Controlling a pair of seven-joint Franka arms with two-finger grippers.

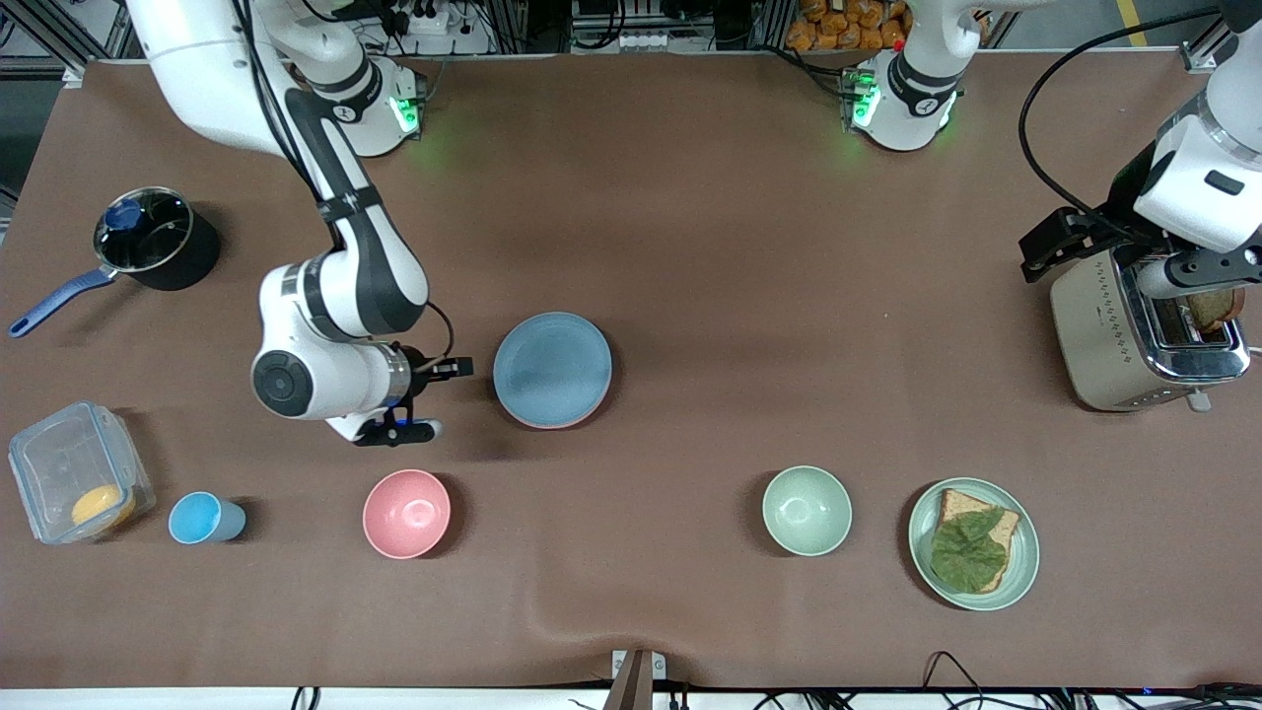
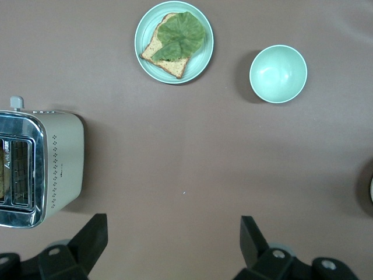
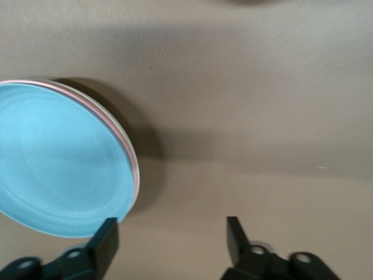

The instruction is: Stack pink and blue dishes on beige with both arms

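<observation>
In the front view the blue plate (image 1: 552,368) tops a stack mid-table on the brown cloth (image 1: 749,247), bare cloth all round it. The right gripper (image 1: 426,399) hangs just beside the stack toward the right arm's end, fingers spread, holding nothing. The left wrist view shows the left gripper (image 2: 173,238) wide open and empty over bare cloth beside the toaster (image 2: 39,168). The right wrist view alone shows the pink rim (image 3: 124,146) and a pale edge (image 3: 135,175) under the blue.

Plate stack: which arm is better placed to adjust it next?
Right. Its open claw hangs just beside the blue plate topping the stack; the left claw is up by the toaster.
</observation>
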